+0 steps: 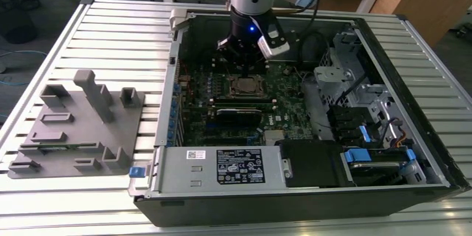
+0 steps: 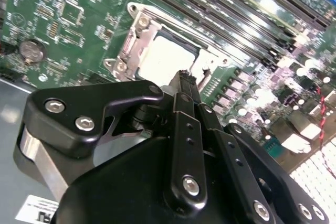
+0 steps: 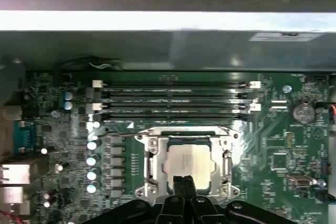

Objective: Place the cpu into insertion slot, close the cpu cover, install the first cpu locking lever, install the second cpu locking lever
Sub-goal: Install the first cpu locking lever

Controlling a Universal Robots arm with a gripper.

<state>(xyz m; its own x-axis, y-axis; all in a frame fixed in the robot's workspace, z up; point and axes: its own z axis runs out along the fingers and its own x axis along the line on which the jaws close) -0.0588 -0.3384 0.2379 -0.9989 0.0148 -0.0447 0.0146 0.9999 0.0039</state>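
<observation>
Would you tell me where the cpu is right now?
In the first wrist view the cpu sits in the insertion slot on the motherboard, beside the memory slots, close under the gripper.

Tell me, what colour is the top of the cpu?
Pale silver-grey. The cpu shows best in the first wrist view.

The slatted, pale metal surface [image 1: 88, 20] I work over carries two things. An open computer case [image 1: 295, 211] lies toward the exterior view's right, and a grey fixture block [image 1: 88, 136] sits just beside it, on the left.
</observation>
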